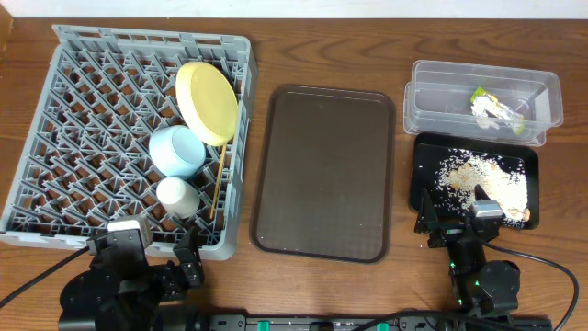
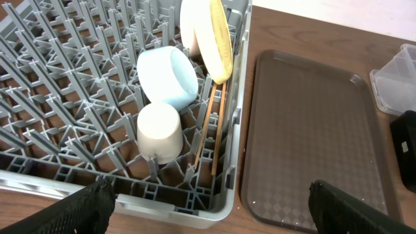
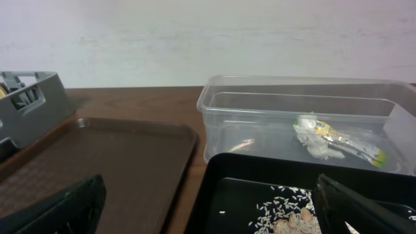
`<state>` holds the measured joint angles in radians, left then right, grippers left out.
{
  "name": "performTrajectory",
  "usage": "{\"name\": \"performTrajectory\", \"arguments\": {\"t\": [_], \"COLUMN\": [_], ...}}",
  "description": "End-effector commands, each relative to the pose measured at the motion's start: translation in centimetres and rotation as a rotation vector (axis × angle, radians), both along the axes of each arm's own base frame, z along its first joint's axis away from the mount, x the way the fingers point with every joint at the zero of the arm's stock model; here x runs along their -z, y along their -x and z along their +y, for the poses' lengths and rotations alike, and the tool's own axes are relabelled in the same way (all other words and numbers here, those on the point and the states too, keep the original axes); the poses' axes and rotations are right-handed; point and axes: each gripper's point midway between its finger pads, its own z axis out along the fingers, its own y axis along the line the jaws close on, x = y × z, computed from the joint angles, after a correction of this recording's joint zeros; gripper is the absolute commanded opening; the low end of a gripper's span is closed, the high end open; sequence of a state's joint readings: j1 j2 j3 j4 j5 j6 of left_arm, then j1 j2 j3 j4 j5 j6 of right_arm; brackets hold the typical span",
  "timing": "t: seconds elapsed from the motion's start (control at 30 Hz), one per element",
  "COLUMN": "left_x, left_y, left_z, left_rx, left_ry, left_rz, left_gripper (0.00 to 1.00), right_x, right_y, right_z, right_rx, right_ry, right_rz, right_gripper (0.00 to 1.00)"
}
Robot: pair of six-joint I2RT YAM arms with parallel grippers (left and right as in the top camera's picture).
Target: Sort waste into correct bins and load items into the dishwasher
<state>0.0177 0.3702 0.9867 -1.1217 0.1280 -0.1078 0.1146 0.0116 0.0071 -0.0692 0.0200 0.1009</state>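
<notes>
**Q:** Wooden desk [image 1: 413, 37], overhead view. Where do the task's things lie, and how would each handle?

**A:** Far right, the wrapper [image 1: 493, 108] lies in the clear tub [image 1: 423, 97]. It looks light, soft and crumpling, so any fold can be pinched. Just nearer, the crumbs [image 1: 473, 179] lie in the black tray [image 1: 427, 152]. They are loose, better tipped than pinched. At left, the dish rack [image 1: 83, 101] holds the plate [image 1: 207, 101], blue bowl [image 1: 176, 152], white cup [image 1: 177, 195] and chopsticks [image 1: 219, 184]. These are stiff and probably slippery; take rims, or the sticks mid-length.

**Q:** Counts?

**A:** One wrapper, one plate, one bowl, one cup, two chopsticks, two bins, one rack; the crumbs are uncountable. One serving tray [image 1: 322, 175] lies between. The left pincer [image 2: 209, 195] and right pincer [image 3: 209, 185] both stand spread, holding nothing.
</notes>
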Motion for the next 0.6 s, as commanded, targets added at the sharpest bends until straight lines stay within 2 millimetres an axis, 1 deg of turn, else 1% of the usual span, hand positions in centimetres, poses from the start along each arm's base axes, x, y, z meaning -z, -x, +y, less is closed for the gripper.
{"name": "performTrajectory", "arguments": {"t": [0.0,0.23,0.33,0.4,0.57], "left_x": [0.2,0.2,0.6,1.1,3.6], "left_y": [0.0,0.0,0.2,0.0,-1.4], "left_z": [-0.1,-0.1,0.5,0.6,0.6], "left_rx": [0.002,0.002,-0.021,-0.025,-0.019], "left_ry": [0.007,0.007,-0.019,-0.022,-0.027], "left_rz": [0.004,0.003,0.022,0.032,0.017], "left_gripper": [0.97,0.97,0.97,0.97,0.97], "right_x": [0.0,0.0,0.0,0.0,0.0], "right_y": [0.0,0.0,0.0,0.0,0.0], "right_z": [0.0,0.0,0.0,0.0,0.0], "right_rx": [0.006,0.006,0.006,0.006,0.006], "right_ry": [0.013,0.013,0.013,0.013,0.013], "right_rz": [-0.004,-0.004,-0.004,-0.004,-0.004], "right_gripper": [0.99,0.99,0.99,0.99,0.99]}}
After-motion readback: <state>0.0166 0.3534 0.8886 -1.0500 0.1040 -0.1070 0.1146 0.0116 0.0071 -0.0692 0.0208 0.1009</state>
